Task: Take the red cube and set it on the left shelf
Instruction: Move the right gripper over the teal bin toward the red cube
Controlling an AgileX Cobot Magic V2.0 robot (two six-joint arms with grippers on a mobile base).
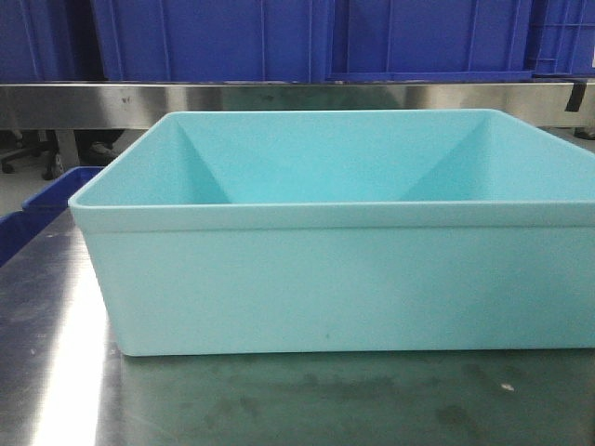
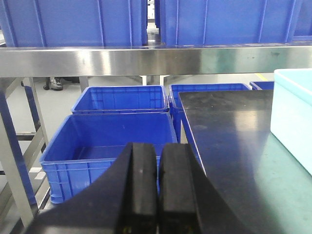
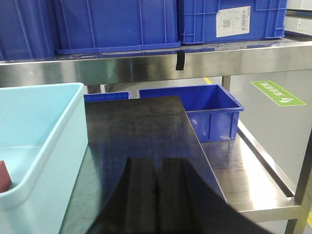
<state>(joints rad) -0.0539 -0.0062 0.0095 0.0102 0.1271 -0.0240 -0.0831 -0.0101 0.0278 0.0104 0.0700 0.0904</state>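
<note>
Left hand (image 2: 158,163) closed, left shelf (image 2: 146,61) ahead, blue crates (image 2: 112,141) beneath

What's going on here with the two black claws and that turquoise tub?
Nothing is being held yet. A two-armed robot has its left claw and right claw both shut and empty. A red cube lies inside the turquoise tub, just showing at the edge of the right wrist view. The steel shelf behind, where the cube is meant to go, carries blue crates.

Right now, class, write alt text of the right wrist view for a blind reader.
The right gripper, jaws together, hangs over a dark tabletop. A turquoise bin at left holds a red cube; blue crates sit on the steel shelf behind.
</note>
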